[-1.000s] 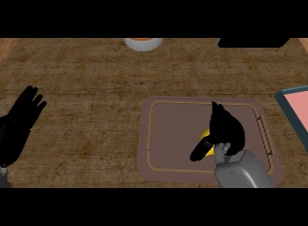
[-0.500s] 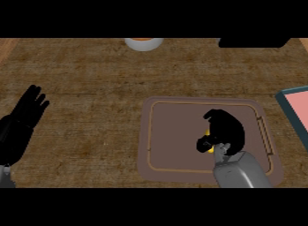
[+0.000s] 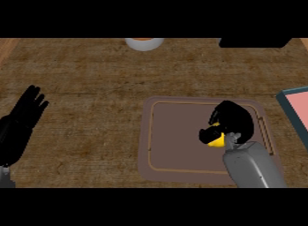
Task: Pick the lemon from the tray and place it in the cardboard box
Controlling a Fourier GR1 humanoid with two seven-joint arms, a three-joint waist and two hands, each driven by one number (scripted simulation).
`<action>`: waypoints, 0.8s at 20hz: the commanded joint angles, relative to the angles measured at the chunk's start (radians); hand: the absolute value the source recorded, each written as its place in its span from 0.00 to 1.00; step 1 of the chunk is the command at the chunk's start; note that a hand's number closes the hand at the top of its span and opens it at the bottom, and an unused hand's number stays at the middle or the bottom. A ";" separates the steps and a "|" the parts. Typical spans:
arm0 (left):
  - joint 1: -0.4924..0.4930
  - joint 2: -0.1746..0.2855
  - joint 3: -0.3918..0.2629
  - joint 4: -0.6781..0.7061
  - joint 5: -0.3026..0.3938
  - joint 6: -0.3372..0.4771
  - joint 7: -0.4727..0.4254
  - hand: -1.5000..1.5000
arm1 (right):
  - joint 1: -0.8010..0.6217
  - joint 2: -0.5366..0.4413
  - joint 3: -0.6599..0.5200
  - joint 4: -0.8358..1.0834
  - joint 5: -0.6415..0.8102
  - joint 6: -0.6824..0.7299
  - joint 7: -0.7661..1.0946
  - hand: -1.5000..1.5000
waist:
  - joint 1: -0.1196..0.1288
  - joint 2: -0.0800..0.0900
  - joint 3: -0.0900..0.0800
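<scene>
Fingers of the right hand point(image 3: 231, 119), straight over the tray point(image 3: 175, 152) a second ago, have curled onto the lemon point(image 3: 215, 140) at the tray's right side in the head view — the grasp looks made, lift next — while the left hand point(image 3: 16, 126) rests open, fingers straight, far left.

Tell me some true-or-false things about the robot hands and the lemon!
1. The right hand is curled round the lemon. True.
2. The lemon is inside the box. False: it is at the tray, in the right hand.
3. The left hand is open, at the view's left. True.
4. The left hand touches the tray. False: it is well apart from it.
</scene>
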 commanded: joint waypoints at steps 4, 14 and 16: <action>-0.037 -0.043 -0.022 -0.005 -0.035 0.030 0.030 0.50 | -0.195 -0.172 -0.154 0.326 -0.069 -0.006 -0.351 1.00 | 0.011 0.005 0.001; 0.009 -0.033 0.057 -0.017 -0.033 -0.037 0.022 0.50 | -0.211 -0.201 -0.121 0.153 0.044 -0.009 -0.285 1.00 | -0.007 -0.004 0.000; -0.055 -0.027 0.049 -0.025 -0.032 -0.020 0.097 0.50 | -0.284 -0.197 -0.143 0.189 0.057 -0.040 -0.293 1.00 | -0.003 -0.001 0.000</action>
